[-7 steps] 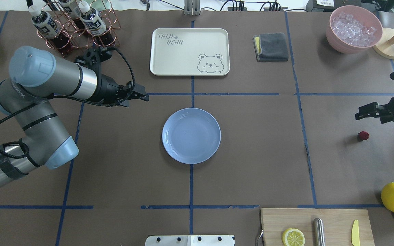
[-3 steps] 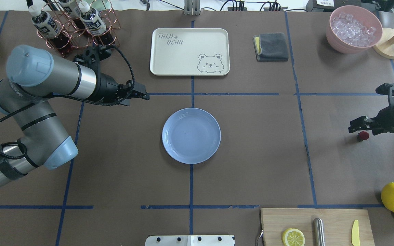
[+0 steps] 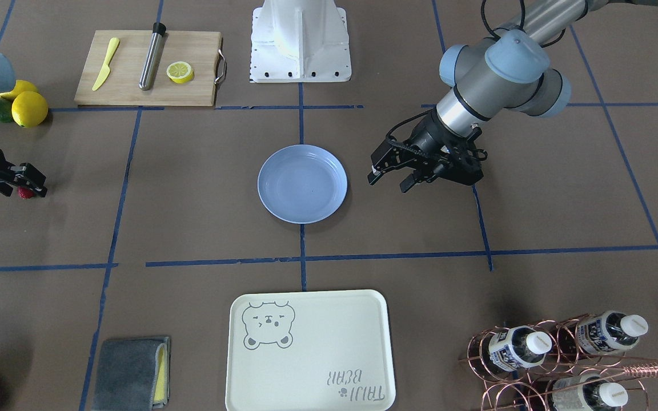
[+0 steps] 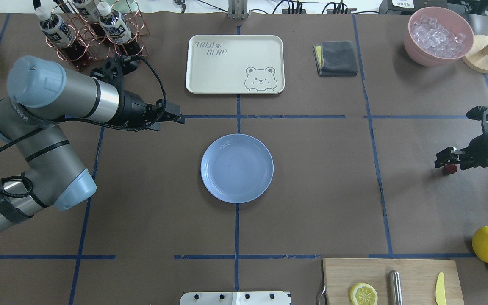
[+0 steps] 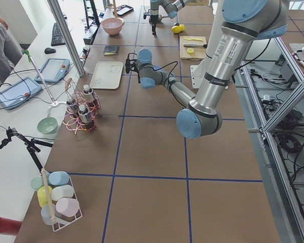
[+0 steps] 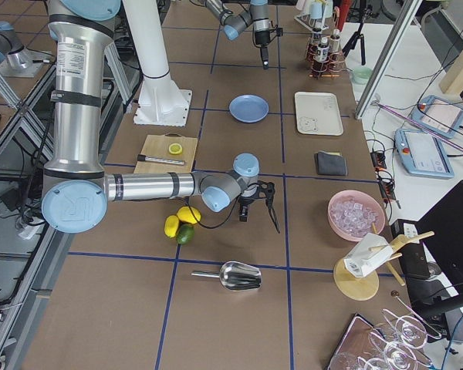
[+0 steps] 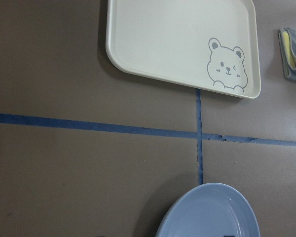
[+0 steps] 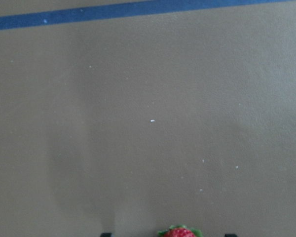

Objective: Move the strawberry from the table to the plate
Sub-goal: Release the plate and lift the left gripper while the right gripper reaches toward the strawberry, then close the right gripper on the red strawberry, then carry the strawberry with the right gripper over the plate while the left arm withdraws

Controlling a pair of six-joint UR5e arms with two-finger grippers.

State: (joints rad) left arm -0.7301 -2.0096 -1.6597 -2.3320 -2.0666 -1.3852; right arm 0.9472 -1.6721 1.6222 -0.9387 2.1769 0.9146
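Now the right claw (image 4: 446, 162) hangs low, fingers spread, straddling the tiny dark-red strawberry (image 8: 180, 231), which sits on the brown paper-covered desk (image 4: 311, 190) near its right edge, between the fingertips in the wrist view. The round, glossy light-blue plate (image 4: 237, 168) lies well apart at the desk's centre. The left claw (image 3: 389, 178), also spread, hovers near the plate, so the right claw is much the nearer. A second ago the right claw stood clear of the strawberry, on its far side; it has since come over it.

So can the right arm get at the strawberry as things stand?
Probably yes: the right arm's fingers hang open right over the strawberry, one either side in the wrist view, with bare table around it.
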